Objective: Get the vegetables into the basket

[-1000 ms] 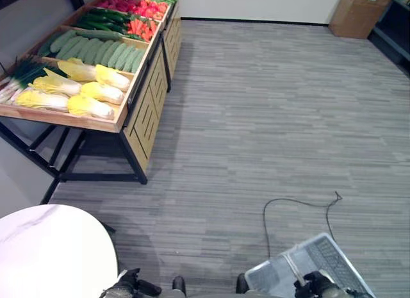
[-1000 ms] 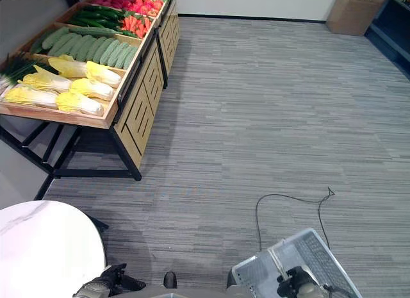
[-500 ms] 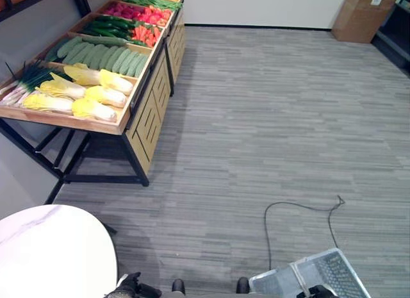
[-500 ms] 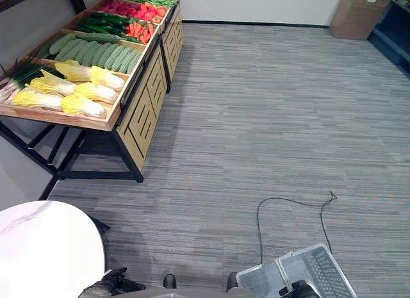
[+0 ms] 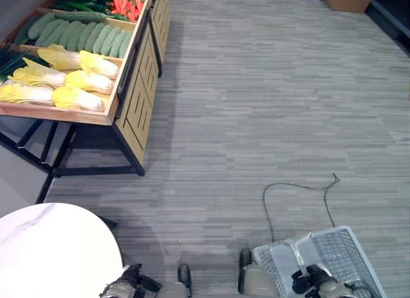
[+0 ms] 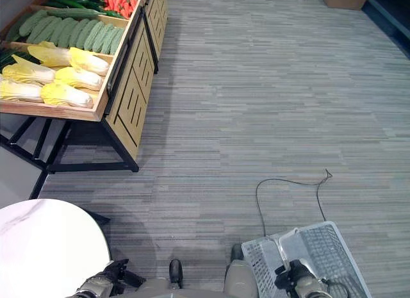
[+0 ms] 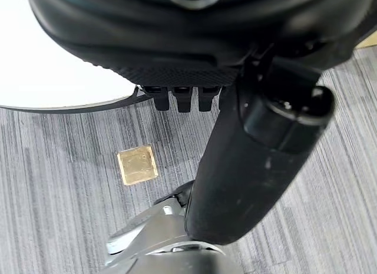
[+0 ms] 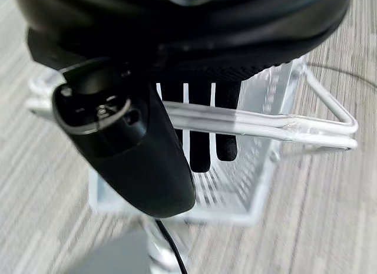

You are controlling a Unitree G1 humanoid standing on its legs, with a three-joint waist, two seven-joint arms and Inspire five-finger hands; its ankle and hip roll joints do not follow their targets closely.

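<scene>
— What is seen of the room?
— A grey striped floor is seen, with a wooden stand at the far left carrying cabbages, cucumbers and carrots. A round white worktop is set near the left hand.

— How are the hands posed?
— The basket is hung low at the right, its wire handle gripped by the curled fingers of the right hand. The left fingers are spread open, holding nothing.

— Anything on the floor?
— A small gold square is seen.
</scene>
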